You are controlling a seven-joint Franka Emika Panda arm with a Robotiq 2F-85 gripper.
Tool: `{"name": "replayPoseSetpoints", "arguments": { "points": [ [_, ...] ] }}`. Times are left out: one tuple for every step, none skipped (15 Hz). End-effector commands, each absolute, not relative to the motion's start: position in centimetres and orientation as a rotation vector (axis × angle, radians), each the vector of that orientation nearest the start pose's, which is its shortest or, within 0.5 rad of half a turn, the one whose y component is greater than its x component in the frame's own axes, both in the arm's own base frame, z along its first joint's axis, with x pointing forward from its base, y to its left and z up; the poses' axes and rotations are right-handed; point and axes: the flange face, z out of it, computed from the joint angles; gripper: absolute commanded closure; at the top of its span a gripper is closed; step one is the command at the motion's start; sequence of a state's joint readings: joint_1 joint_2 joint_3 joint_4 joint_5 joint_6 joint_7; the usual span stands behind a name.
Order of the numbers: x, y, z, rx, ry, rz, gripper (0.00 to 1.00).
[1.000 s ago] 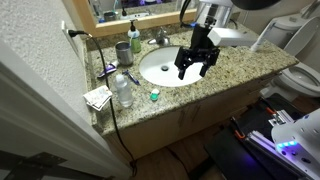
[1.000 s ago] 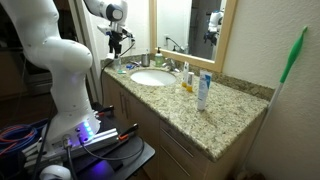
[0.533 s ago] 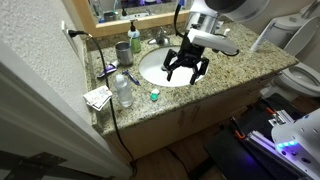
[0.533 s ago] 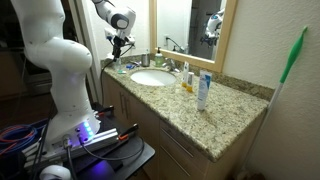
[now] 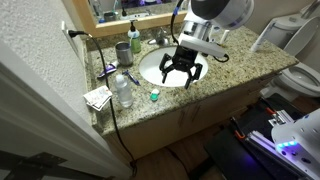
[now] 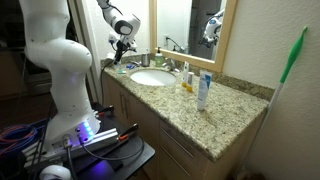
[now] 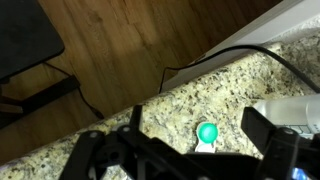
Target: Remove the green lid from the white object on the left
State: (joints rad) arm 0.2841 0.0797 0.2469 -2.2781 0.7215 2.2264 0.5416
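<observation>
End effector (image 5: 181,79) hangs over the front edge of the white sink basin (image 5: 160,66), fingers spread wide, nothing between them; green lid (image 7: 207,132) sits closed on the white object (image 7: 204,147); that container stands on the granite worktop (image 5: 225,72) just in front of the basin, apart from the end effector; clear plastic bottle (image 5: 123,91) near it, farther from the basin, contents not discernible; grey-green cup (image 5: 122,50) beside the basin at the back of the worktop.
</observation>
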Motion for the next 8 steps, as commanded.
{"name": "replayPoseSetpoints", "arguments": {
  "points": [
    [45.0, 29.8, 28.9, -2.533, 0.72, 0.628, 0.0],
    [45.3, 30.2, 28.3, -2.527, 0.76, 0.639, 0.0],
    [45.7, 30.4, 27.6, -2.513, 0.791, 0.65, 0.0],
    [46.1, 30.6, 27.0, -2.502, 0.821, 0.659, 0.0],
    [46.5, 30.8, 26.4, -2.496, 0.854, 0.662, 0.0],
    [47.0, 31.0, 25.9, -2.487, 0.885, 0.659, 0.0],
    [45.8, 30.2, 26.9, -2.524, 0.827, 0.658, 0.0],
    [46.2, 30.4, 26.4, -2.517, 0.848, 0.66, 0.0]
  ]
}}
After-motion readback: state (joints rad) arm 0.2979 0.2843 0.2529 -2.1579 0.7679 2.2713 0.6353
